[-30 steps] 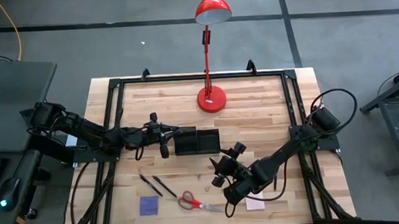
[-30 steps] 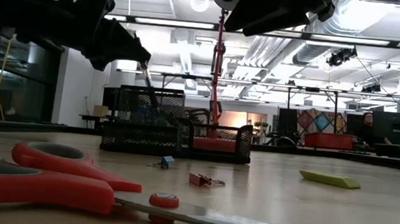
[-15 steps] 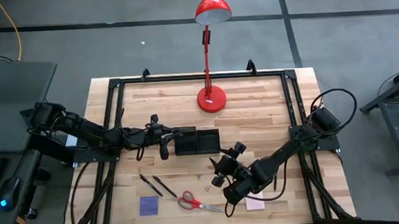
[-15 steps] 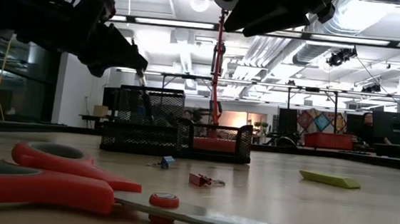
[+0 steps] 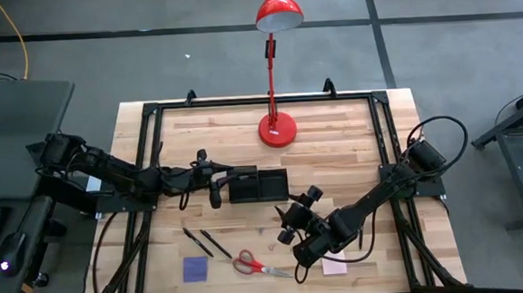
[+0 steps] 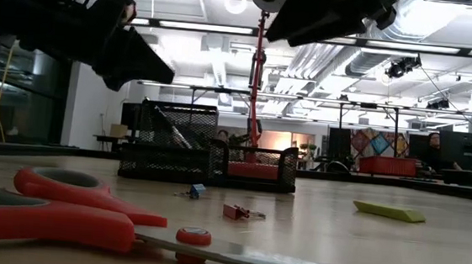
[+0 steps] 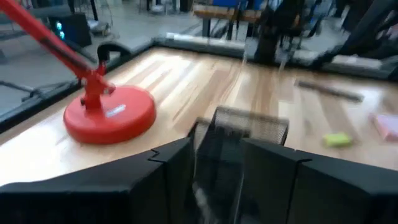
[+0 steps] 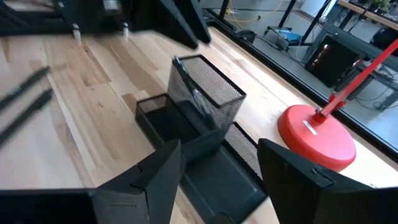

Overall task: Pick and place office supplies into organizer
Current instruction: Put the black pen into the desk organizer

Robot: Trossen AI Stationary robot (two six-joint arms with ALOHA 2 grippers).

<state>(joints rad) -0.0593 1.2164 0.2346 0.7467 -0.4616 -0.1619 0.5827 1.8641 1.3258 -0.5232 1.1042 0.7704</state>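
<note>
The black mesh organizer (image 5: pixel 257 185) stands mid-table, with a tall compartment on its left and a low one on its right. A black pen (image 6: pixel 171 129) leans inside the tall compartment; the right wrist view shows this pen (image 8: pixel 198 101) too. My left gripper (image 5: pixel 230 175) hovers open just left of the organizer (image 7: pixel 249 127). My right gripper (image 5: pixel 289 225) hangs open above the table, near-right of the organizer (image 8: pixel 199 99). Two more pens (image 5: pixel 195 241) (image 5: pixel 216 244), red-handled scissors (image 5: pixel 253 263), a purple pad (image 5: pixel 195 269) and a pink pad (image 5: pixel 334 266) lie flat near the near edge.
The red lamp base (image 5: pixel 277 129) stands beyond the organizer, its arm reaching past the far edge. Small binder clips, blue (image 6: pixel 198 191) and red (image 6: pixel 234 210), lie between the organizer and the scissors (image 6: pixel 61 207). A black frame (image 5: pixel 150 112) borders the table.
The pen that hung from my left gripper's fingertips over the tall compartment has dropped in and now leans inside it. The left gripper has stayed just left of the organizer.
</note>
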